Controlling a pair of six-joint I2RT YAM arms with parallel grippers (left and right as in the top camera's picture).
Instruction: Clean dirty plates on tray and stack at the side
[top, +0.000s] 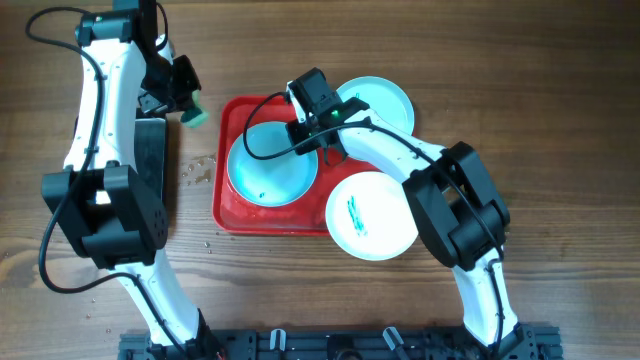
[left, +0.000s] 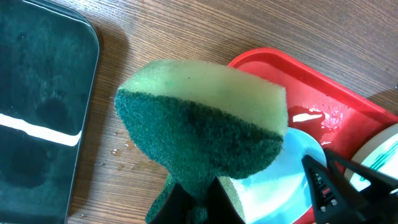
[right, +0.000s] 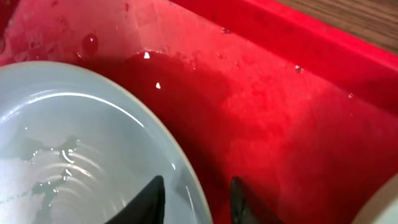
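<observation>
The red tray (top: 232, 215) lies mid-table with one pale aqua plate (top: 270, 168) in it, wet and marked with a small teal smear. My right gripper (top: 318, 130) stands open astride that plate's far rim. In the right wrist view one of its fingers (right: 152, 199) is over the plate (right: 81, 143) and the other is over the tray floor (right: 280, 93), neither touching the rim. A second plate (top: 385, 100) sits at the tray's far right corner. A third plate (top: 370, 215), with teal smears, overlaps the tray's right edge. My left gripper (left: 193, 199) is shut on a green-and-yellow sponge (left: 199, 118), held above the table left of the tray.
A black tray (top: 152, 170) lies left of the red tray, partly under my left arm, and shows wet in the left wrist view (left: 37, 106). Water drops dot the wood (top: 200, 170) between the two trays. A puddle lies on the red tray floor (left: 311, 115).
</observation>
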